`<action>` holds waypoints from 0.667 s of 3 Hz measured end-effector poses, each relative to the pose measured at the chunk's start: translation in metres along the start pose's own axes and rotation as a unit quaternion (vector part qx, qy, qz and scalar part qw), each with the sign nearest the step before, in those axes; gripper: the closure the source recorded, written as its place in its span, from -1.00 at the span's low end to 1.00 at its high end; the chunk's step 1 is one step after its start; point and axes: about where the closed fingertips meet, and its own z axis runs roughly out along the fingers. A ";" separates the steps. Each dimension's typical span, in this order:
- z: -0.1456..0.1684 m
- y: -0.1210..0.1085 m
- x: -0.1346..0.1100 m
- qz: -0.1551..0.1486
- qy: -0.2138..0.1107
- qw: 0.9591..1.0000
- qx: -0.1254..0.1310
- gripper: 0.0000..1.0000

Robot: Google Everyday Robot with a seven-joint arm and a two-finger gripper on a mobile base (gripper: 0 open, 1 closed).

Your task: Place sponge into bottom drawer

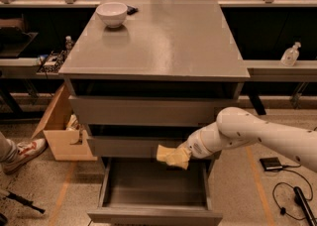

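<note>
The grey cabinet stands in the middle, and its bottom drawer is pulled out with an empty grey tray. My gripper comes in from the right on a white arm and is shut on the pale-yellow sponge. The sponge hangs above the open drawer's right rear part, in front of the middle drawer's front. The fingers are mostly hidden by the sponge.
A white bowl sits on the cabinet top at the back left. A cardboard box stands on the floor to the left, next to a person's shoe. Cables and a small device lie on the floor at right.
</note>
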 end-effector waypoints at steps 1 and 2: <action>0.000 0.000 0.000 0.000 0.000 1.000 0.000 1.00; 0.014 -0.003 0.004 -0.002 -0.008 1.000 -0.010 1.00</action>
